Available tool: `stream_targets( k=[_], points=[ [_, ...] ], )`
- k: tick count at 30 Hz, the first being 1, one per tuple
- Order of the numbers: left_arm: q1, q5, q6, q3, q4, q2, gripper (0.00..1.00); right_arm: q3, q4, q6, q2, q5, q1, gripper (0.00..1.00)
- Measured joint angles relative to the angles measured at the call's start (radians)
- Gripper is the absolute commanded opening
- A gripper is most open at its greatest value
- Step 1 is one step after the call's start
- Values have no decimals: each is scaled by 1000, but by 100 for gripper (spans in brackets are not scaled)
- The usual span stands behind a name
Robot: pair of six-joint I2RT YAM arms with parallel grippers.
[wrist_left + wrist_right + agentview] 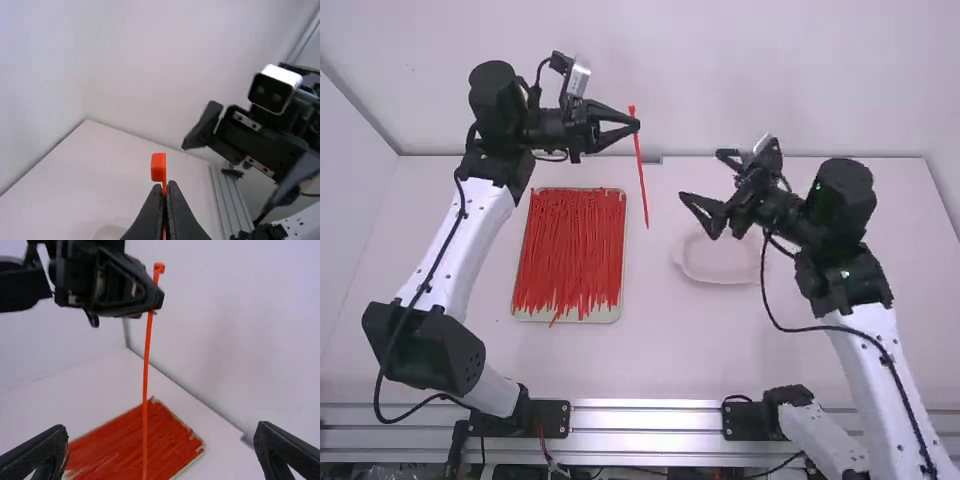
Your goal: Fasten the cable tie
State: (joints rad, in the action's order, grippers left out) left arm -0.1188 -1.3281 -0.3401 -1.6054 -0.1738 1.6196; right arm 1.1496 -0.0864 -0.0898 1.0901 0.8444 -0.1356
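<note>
Cable tie (641, 170) hangs straight down in the air just beyond the far right corner of the tray (605, 318) of red ties, square head uppermost. The left gripper (634, 125) pinches the strap right under that head, fingers pressed together on it. The right gripper (701, 176) hovers to the right of the tray, apart from the tie, fingers spread wide. A clear dish (720, 262) lies right of the tray.

cable tie (641, 175) | orange-red, straight | upright, head up | pinched below head, left claw (636, 125)
</note>
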Motion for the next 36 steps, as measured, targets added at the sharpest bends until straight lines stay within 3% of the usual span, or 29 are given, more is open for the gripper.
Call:
stream_targets(
  k=[4, 10, 18, 23, 29, 32, 33, 34, 35, 36],
  points=[
    [0, -17, 33, 0, 6, 0, 2, 0, 141, 57, 69, 182, 76, 99],
    [0, -39, 53, 0, -12, 0, 2, 1, 377, 169, 191, 384, 101, 99],
    [0, -77, 26, 0, -85, 0, 2, 2, 563, 272, 326, 465, 16, 99],
    [-2, -83, 23, 0, -86, 0, 2, 2, 597, 289, 354, 461, -26, 100],
    [-53, -96, 19, 0, -122, 0, 2, 1, 621, 291, 363, 456, -66, 94],
    [-86, -105, 19, 0, -142, 0, 2, 2, 622, 289, 363, 446, -85, 80],
    [-95, -107, 19, 0, -149, 0, 2, 2, 623, 290, 363, 443, -90, 66],
    [-103, -109, 19, 0, -156, 0, 2, 2, 626, 286, 363, 443, -95, 43],
    [-104, -109, 19, 0, -158, 0, 2, 2, 625, 288, 363, 442, -96, 36],
    [-106, -109, 19, 0, -160, 0, 2, 1, 625, 287, 363, 441, -96, 17]
  ],
)
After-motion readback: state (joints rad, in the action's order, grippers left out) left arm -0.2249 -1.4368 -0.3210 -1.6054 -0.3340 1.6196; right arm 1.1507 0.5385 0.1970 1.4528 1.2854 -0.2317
